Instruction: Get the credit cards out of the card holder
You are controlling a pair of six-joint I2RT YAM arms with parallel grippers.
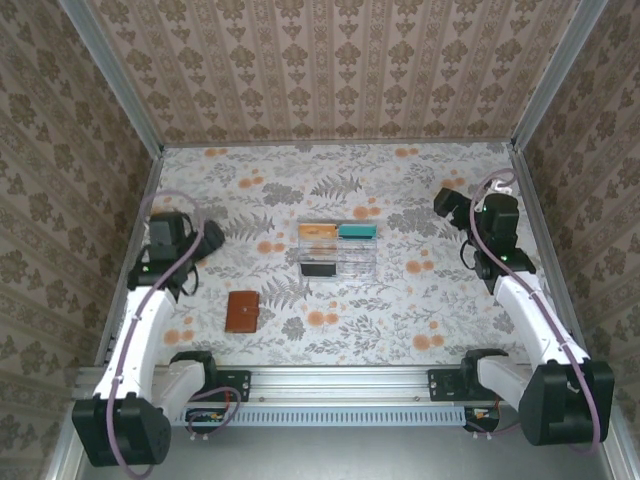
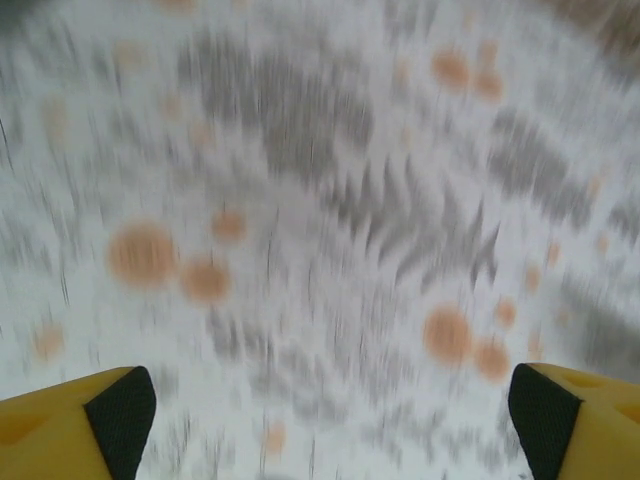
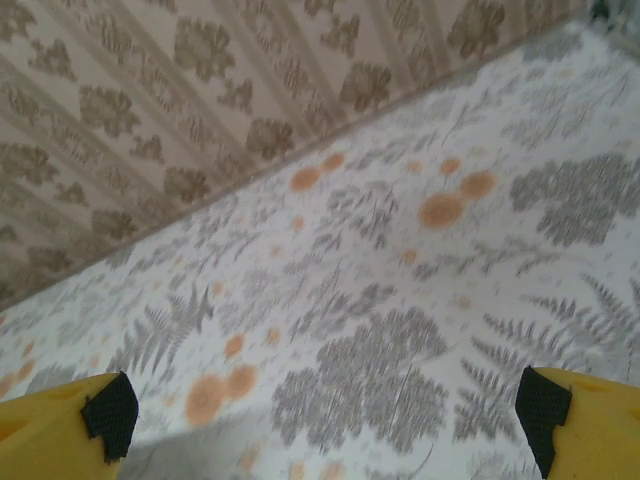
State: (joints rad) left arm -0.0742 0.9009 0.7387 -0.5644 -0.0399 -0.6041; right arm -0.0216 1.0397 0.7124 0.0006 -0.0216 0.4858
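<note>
Left gripper (image 2: 332,425) and right gripper (image 3: 328,420) gape wide, empty. Closed reddish-brown leather card holder (image 1: 242,311), lower left, could skid when pinched.

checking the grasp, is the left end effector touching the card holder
Apart. The top external view shows the left end effector well behind the card holder, with patterned cloth plainly visible between them.

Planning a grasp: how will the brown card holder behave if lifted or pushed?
Lying flat and closed on the table, the card holder probably offers little edge to pinch. It looks like folded leather, so may flop open when lifted. Pushed, it should slide, not roll.
</note>
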